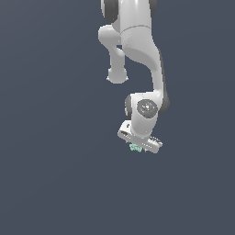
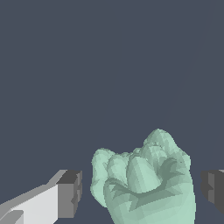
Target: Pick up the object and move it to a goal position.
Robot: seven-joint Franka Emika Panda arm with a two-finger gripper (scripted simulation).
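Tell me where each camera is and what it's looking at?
Exterior view: sits off the arm, looking at the hand and part of the arm; its exact spot can't be told. The hand hangs over the object.
Wrist view: sits on the wrist, looking out between the fingers at the object.
Both show the mint-green object at the open hand.

The arm (image 1: 140, 50) presents a smooth, glossy white shell, the object (image 2: 146, 183) a matt, faceted, lumpy mint-green surface, and the finger pads (image 2: 70, 194) matt dark grey.
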